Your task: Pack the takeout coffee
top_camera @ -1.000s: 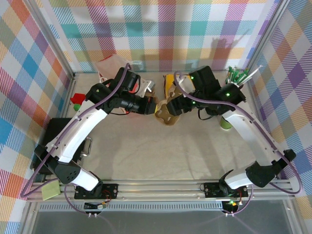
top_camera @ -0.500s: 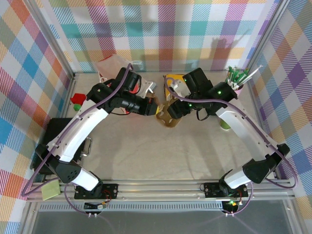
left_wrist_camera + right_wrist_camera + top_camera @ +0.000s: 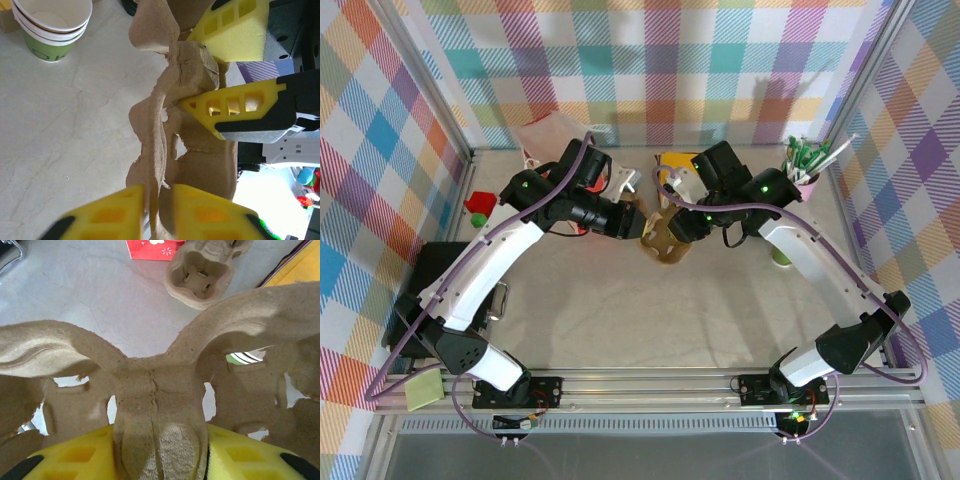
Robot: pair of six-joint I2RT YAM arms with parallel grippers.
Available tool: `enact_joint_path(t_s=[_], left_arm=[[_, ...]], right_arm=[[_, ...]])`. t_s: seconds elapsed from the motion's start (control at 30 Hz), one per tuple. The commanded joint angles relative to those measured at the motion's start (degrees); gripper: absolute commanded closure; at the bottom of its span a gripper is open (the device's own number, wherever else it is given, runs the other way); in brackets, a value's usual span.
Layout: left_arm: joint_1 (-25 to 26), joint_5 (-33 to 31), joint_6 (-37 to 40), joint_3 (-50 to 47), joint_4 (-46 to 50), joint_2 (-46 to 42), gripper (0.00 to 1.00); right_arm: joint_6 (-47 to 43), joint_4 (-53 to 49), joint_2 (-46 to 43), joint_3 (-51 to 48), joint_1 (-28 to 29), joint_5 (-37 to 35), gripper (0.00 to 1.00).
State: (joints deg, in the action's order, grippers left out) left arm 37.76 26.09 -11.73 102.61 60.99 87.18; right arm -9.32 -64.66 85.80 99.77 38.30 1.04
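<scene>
At the left edge of the top view a flat black object (image 3: 428,260) lies beside the left arm, and a small green-and-red item (image 3: 475,207) sits higher up by the plaid wall (image 3: 380,150). The left arm reaches to mid-frame, where the left gripper (image 3: 637,217) meets the brown pulp carrier (image 3: 665,242).

The left wrist view adds what the overhead cannot. At the bottom of the frame, its yellow fingers (image 3: 107,217) stand narrowly apart on either side of the carrier's thin outer wall. They are blurred, and I cannot tell whether they pinch it.

In the same view the right gripper (image 3: 188,73) comes in from the right and is closed on the carrier's central post, one finger above it and one below. The right wrist view shows that post wedged between both fingers at bottom centre. It also shows a second pulp carrier (image 3: 200,272) on the table at top centre. A red box (image 3: 155,247) lies at the top edge, its white marks too small to read.

A nested pile of cups (image 3: 50,25), white above a green band, stands at the upper left of the left wrist view, well apart from the carrier. The faint mark on the band is illegible. Where the takeout coffee stands I cannot tell.

At the far right of the top view, a pot of green-handled sticks (image 3: 807,160) stands by the frame post. Bare table (image 3: 650,320) runs from the carrier down to the near rail (image 3: 650,380).
</scene>
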Motion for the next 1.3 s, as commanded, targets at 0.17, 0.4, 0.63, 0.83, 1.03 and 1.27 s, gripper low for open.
enact_joint_path(t_s=[0.17,0.4,0.63,0.83,1.03,1.27], left_arm=[[-3.75,-10.72,-6.05,5.56,-0.79,-3.49,0.33],[-18.1,-31.66,-14.85,6.72,0.53,-4.47,0.25],[-26.5,-37.1,-20.48,9.66,0.58,4.05,0.34],[-27.89,-40.84,-20.39,17.58,4.32,14.02,0.39],[-28.43,-44.66,-18.86,26.04,8.77,21.95,0.39],[-29.27,-44.14,-18.57,30.53,11.57,27.26,0.43]], right_arm=[[0.31,-1.56,-2.5,-2.92,0.32,-2.08,0.61],[2.32,-0.85,-5.31,-6.11,0.27,-1.66,0.61],[3.26,-1.63,-6.95,-7.12,0.27,-1.4,0.61],[3.26,-2.52,-8.08,-7.63,0.28,-2.0,0.61],[5.13,-2.93,-8.37,-8.05,0.28,-2.7,0.61],[5.19,-3.12,-8.37,-7.94,0.3,-3.08,0.61]])
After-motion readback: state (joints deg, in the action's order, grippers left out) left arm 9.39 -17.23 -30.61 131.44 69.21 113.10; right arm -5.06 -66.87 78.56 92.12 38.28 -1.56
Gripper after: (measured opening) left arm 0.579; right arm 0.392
